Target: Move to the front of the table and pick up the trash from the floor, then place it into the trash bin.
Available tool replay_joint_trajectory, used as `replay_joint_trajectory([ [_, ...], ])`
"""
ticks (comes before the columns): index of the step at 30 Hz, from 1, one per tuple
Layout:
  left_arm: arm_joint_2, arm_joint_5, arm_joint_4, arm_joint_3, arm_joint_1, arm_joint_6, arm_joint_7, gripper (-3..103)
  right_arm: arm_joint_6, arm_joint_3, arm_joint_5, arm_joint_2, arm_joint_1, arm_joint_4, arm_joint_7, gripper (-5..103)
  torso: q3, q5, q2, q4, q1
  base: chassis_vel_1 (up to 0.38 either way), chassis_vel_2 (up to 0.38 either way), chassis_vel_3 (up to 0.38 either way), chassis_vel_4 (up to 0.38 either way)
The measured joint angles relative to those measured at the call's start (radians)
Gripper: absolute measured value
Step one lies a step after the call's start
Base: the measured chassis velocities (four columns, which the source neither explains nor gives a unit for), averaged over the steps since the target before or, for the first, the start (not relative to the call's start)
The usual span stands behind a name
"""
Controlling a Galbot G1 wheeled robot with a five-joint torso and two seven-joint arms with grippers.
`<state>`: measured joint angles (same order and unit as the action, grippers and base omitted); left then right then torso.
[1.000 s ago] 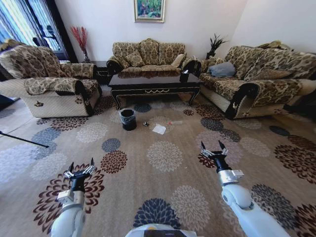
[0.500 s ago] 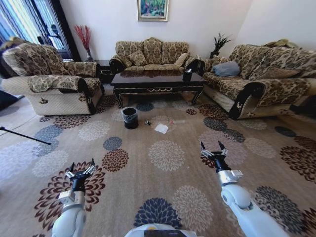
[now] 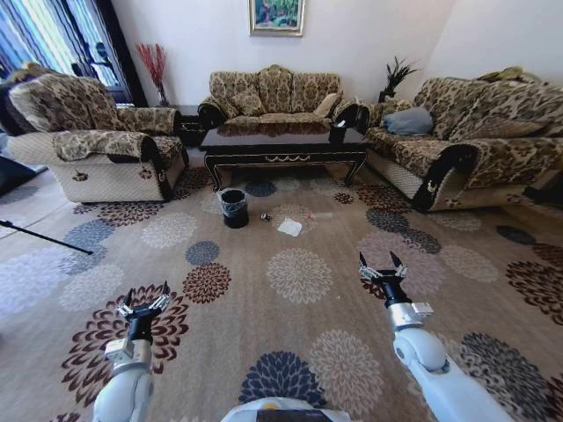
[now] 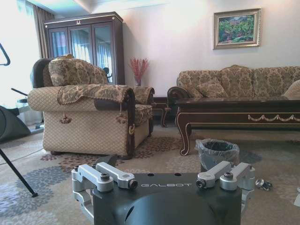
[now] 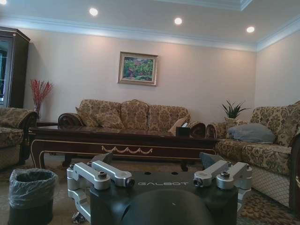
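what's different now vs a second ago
The whole head view has shifted: the table, trash bin and white paper sheet sit slightly higher, so the camera moved with the robot, not the things. Nothing was grasped or released. The left gripper and right gripper stay open and empty above the floor.

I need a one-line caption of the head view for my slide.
Both pincers, left and right, open over the carpet; paper lies beside the trash bin before the table.
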<state>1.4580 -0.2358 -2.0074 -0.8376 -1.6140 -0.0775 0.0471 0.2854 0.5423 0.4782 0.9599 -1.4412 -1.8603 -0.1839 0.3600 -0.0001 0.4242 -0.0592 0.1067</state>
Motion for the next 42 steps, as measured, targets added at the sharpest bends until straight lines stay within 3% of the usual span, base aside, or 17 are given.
replay_joint_trajectory([
  [29,0.003,-0.001,-0.030,-0.009,-0.024,-0.006,-0.001,100,0.004,0.006,-0.011,0.014,-0.004,-0.009,-0.002,100,-0.071,0.0000,-0.112,0.0000,-0.041,0.000,0.000,0.000,0.000],
  [35,-0.005,-0.028,-0.056,-0.026,-0.019,0.003,0.000,100,-0.006,0.004,0.001,0.013,-0.011,-0.023,-0.036,100,-0.092,0.0000,-0.141,0.0000,-0.049,0.000,0.000,0.000,0.000],
  [42,-0.025,-0.100,-0.163,-0.047,-0.012,0.054,0.011,100,0.034,0.011,0.001,0.010,-0.022,-0.022,-0.001,100,-0.111,0.0001,-0.170,-0.0001,-0.058,0.000,0.000,0.000,0.000],
])
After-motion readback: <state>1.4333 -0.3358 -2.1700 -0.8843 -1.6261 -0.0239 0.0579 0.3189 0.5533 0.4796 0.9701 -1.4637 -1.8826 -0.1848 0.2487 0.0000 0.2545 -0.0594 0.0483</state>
